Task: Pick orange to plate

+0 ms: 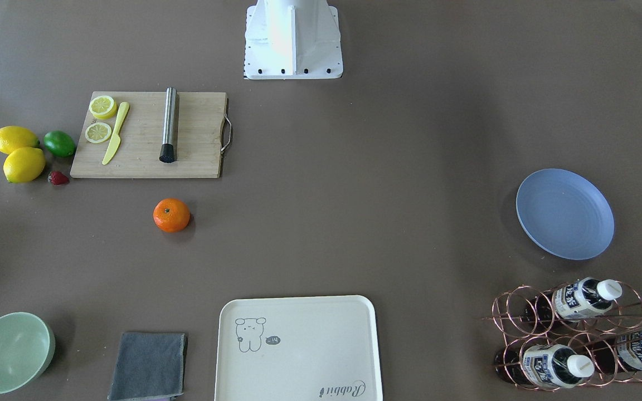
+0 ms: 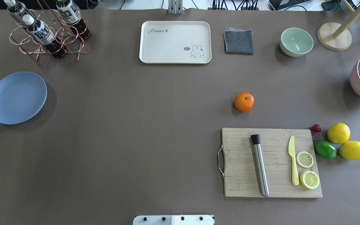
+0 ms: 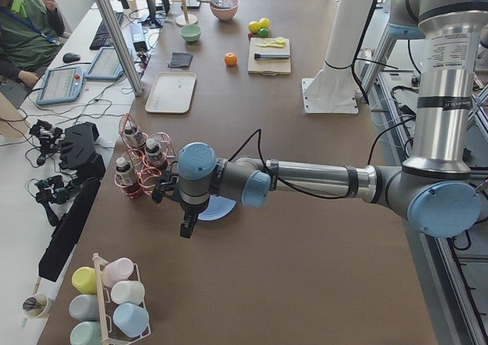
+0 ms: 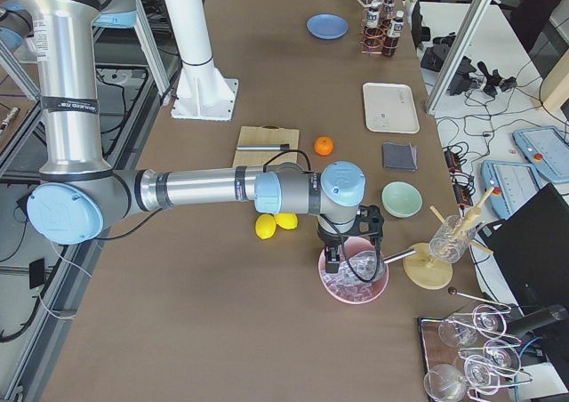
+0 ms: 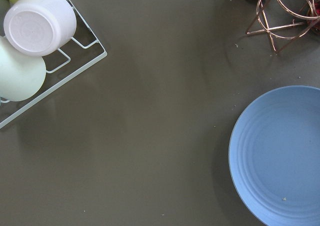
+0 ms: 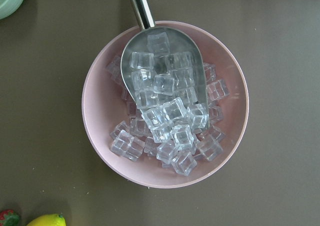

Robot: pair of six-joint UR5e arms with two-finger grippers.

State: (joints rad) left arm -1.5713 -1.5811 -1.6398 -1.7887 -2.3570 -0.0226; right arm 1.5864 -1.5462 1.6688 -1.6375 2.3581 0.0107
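The orange (image 1: 171, 215) sits alone on the brown table, just beyond the cutting board (image 2: 270, 162) in the overhead view. The blue-lavender plate (image 2: 17, 97) lies bare at the far left of the table, and the left wrist view has it at the lower right (image 5: 280, 156). My left gripper (image 3: 185, 227) hangs beside the plate, far from the orange. My right gripper (image 4: 333, 260) hovers over a pink bowl of ice (image 6: 165, 103). Both grippers show only in the side views, so I cannot tell whether they are open or shut.
On the board lie a steel muddler (image 2: 259, 165), a yellow knife and lemon slices. Two lemons (image 2: 345, 142), a lime and a strawberry sit to its right. A cream tray (image 2: 175, 42), grey cloth, green bowl (image 2: 296, 41), bottle rack (image 2: 47, 29) and cup rack (image 5: 35, 46) line the edges.
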